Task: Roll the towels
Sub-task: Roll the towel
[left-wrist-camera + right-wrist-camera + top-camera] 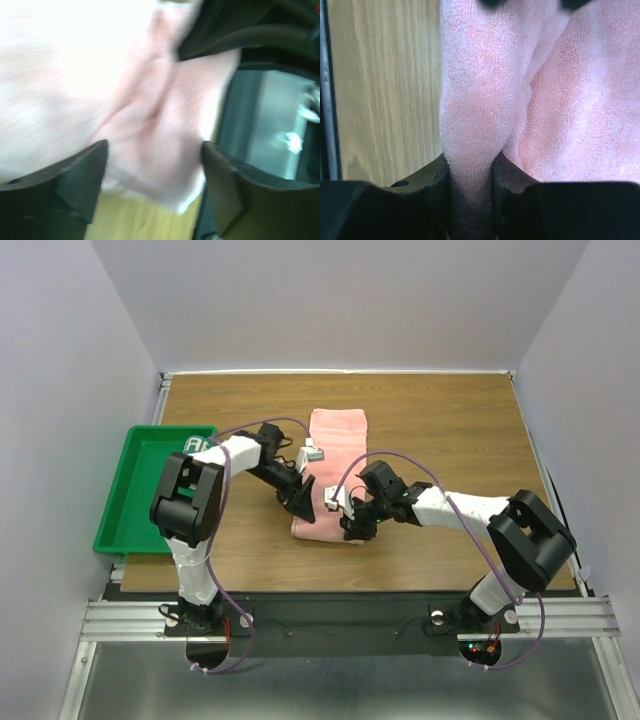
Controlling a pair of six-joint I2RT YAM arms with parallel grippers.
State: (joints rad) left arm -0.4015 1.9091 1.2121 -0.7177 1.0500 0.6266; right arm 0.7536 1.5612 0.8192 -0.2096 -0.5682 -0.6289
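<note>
A salmon-pink terry towel (pixel 337 440) lies lengthwise on the wooden table, its near end bunched up between both arms. My right gripper (pixel 471 170) is shut on a raised fold of that towel (pixel 470 100) at its near right edge (pixel 352 522). My left gripper (pixel 155 170) stands open over the towel's near left part (pixel 300 502). Its dark fingers (pixel 80 175) are wide apart, and the blurred pink cloth (pixel 150 120) lies loose between and beyond them. The right arm's dark body shows at the top right of the left wrist view.
A green tray (pixel 140 510) sits at the table's left edge, with a small white item (pixel 195 443) at its far corner. Bare wood (pixel 450 430) lies to the right of the towel and behind it. The metal rail (pixel 330 615) with the arm bases runs along the near edge.
</note>
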